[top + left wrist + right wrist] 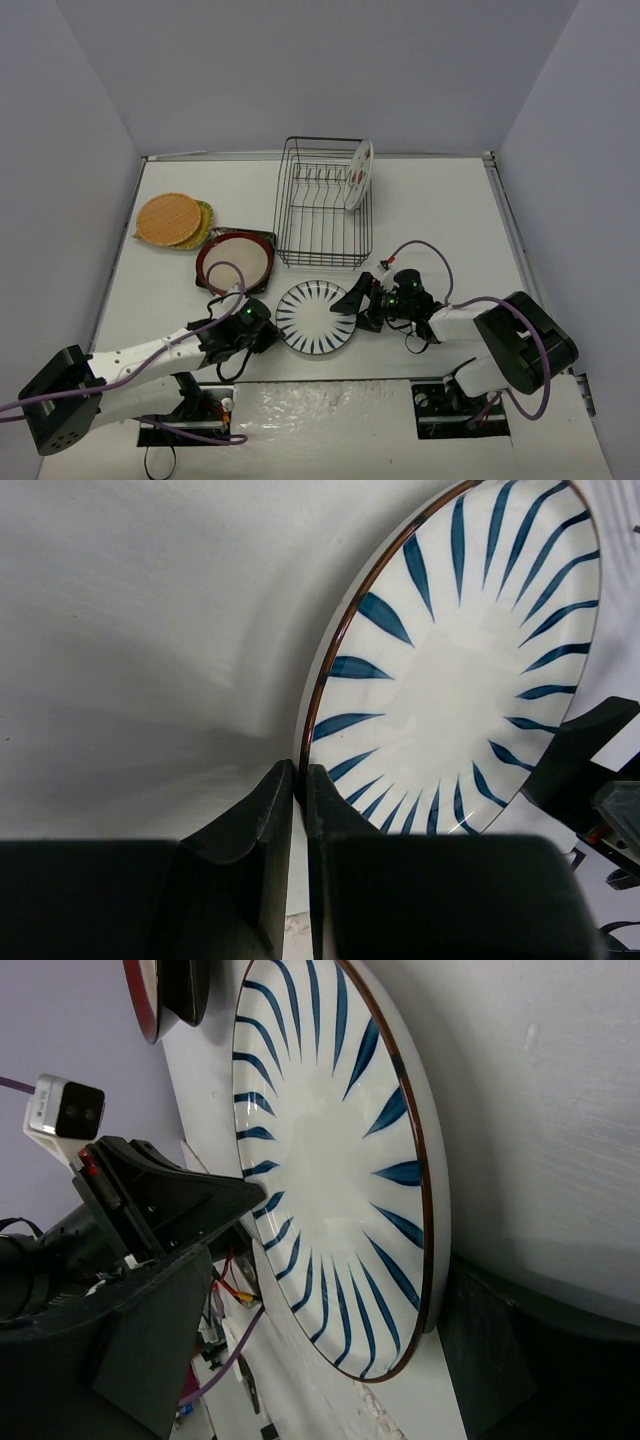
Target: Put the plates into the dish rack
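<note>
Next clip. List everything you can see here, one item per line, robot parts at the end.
dish rack: one, black wire, centre back of the table
fruit-marked plate: one, white with red marks, on edge at the rack's right end
striped plate: one, white with dark stripes, in front of the rack
red-rimmed plate: one, cream, left of the rack, on the square plate
square plate: one, dark, mostly covered
orange plate: one, far left, on the yellow-green plate
yellow-green plate: one, only its edge shows
table: one, white
left arm: jaws shut on the striped plate's left rim
right arm: jaws open, straddling its right rim
</note>
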{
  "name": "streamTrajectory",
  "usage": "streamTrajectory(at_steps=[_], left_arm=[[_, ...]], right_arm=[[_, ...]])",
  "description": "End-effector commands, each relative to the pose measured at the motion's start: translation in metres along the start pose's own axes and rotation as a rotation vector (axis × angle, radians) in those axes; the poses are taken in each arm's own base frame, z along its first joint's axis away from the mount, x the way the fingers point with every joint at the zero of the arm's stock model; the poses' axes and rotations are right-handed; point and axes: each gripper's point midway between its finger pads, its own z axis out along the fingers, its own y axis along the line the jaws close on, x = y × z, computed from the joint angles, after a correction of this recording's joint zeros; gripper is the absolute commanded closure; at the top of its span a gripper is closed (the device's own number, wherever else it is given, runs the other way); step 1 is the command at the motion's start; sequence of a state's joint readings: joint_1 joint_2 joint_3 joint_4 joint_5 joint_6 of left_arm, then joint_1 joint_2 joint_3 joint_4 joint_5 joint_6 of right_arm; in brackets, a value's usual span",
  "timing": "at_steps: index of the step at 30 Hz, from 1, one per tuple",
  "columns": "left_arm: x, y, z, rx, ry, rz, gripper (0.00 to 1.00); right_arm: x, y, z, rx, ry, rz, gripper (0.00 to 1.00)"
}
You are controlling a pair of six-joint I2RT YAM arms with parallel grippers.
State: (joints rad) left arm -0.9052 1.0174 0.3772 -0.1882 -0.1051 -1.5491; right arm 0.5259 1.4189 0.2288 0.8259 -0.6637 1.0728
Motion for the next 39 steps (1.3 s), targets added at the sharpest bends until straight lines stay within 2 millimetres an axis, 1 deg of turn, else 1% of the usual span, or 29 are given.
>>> streamTrajectory(at_steps=[1, 7, 11, 13, 17, 19, 21, 22, 24, 26, 28, 30, 31, 33, 36, 37, 39], left_arm=[[0.006, -0.092, -0.024, 0.306, 0.052, -0.087, 1.00], [0.010, -0.098, -0.025, 0.321, 0.060, -0.065, 1.00], [0.014, -0.099, -0.025, 0.319, 0.074, -0.051, 1.00], [0.018, -0.099, -0.024, 0.317, 0.080, -0.045, 1.00], [0.020, -0.093, -0.023, 0.299, 0.079, -0.041, 1.00], [0.020, -0.086, -0.022, 0.285, 0.074, -0.043, 1.00], [0.019, -0.083, -0.023, 0.284, 0.070, -0.050, 1.00], [0.018, -0.080, -0.023, 0.276, 0.065, -0.051, 1.00], [0.015, -0.077, -0.024, 0.270, 0.050, -0.051, 1.00], [0.015, -0.067, -0.023, 0.234, 0.046, -0.042, 1.00], [0.016, -0.063, -0.022, 0.222, 0.047, -0.036, 0.98], [0.017, -0.062, -0.021, 0.215, 0.049, -0.030, 0.93], [0.017, -0.061, -0.021, 0.209, 0.049, -0.026, 0.87], [0.017, -0.059, -0.021, 0.197, 0.048, -0.017, 0.71], [0.014, -0.062, -0.025, 0.193, 0.036, -0.002, 0.42], [0.013, -0.064, -0.027, 0.192, 0.031, 0.002, 0.36], [0.008, -0.067, -0.033, 0.190, 0.013, 0.021, 0.22]], right_arm=[[0.011, -0.042, 0.003, 0.136, -0.005, 0.025, 0.17], [0.009, -0.042, 0.005, 0.141, -0.011, 0.002, 0.20], [0.008, -0.043, 0.007, 0.153, -0.011, -0.013, 0.26], [0.007, -0.043, 0.006, 0.154, -0.017, -0.017, 0.30], [0.005, -0.045, 0.004, 0.171, -0.032, -0.032, 0.43], [0.003, -0.043, 0.000, 0.179, -0.046, -0.051, 0.54], [-0.001, -0.041, -0.003, 0.191, -0.062, -0.071, 0.62], [-0.002, -0.039, -0.006, 0.200, -0.068, -0.090, 0.69], [-0.006, -0.034, -0.012, 0.213, -0.085, -0.123, 0.80], [-0.010, -0.029, -0.018, 0.226, -0.106, -0.145, 0.89], [-0.013, -0.023, -0.024, 0.232, -0.120, -0.174, 0.96], [-0.015, -0.015, -0.030, 0.221, -0.137, -0.201, 0.99], [-0.015, -0.013, -0.032, 0.218, -0.139, -0.208, 1.00], [-0.014, -0.010, -0.036, 0.215, -0.139, -0.215, 1.00], [-0.014, 0.002, -0.045, 0.196, -0.151, -0.250, 1.00], [-0.013, 0.000, -0.048, 0.202, -0.150, -0.257, 1.00], [-0.016, 0.008, -0.056, 0.207, -0.172, -0.291, 1.00]])
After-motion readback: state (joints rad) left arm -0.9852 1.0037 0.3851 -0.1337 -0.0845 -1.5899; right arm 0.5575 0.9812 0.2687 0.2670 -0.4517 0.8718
